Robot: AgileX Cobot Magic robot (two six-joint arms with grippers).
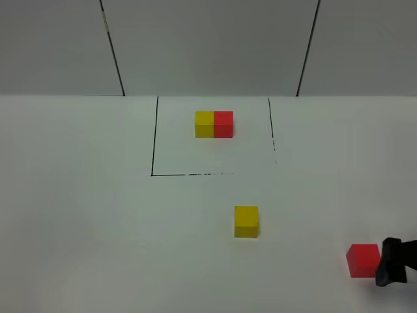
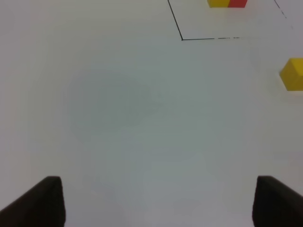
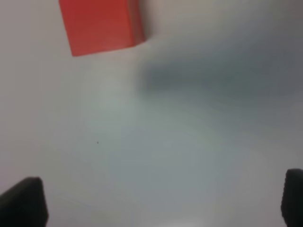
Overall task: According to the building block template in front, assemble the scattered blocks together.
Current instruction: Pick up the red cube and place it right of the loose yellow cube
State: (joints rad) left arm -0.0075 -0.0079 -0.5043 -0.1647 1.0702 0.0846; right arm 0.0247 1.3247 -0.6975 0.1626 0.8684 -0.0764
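- The right gripper (image 3: 158, 201) is mostly cut off: its wrist view shows only two dark fingertips at the corners, and the high view shows just a black piece at the right edge.
- Its jaws are spread wide with nothing between them.
- The right wrist view is blurred. The red cube (image 1: 363, 260) sits ahead of the fingers and off to one side, partly out of frame.
- From above, the red cube lies at the near right, just beside the black gripper part; I cannot tell if they touch.
- The left gripper (image 2: 154, 203) is also spread wide and holds nothing. It is over bare table (image 1: 78, 228).
- The yellow cube (image 1: 246, 222) stands alone near the middle, well apart from the red one. Both are plain and matte.
- The template (image 1: 214, 124) is a yellow and a red cube joined flush, lying far back inside a thin black frame (image 1: 154, 137).
- The frame's front line is broken and faint in places.
- The table is smooth and white, and a grey wall (image 1: 208, 45) with dark seams rises behind.
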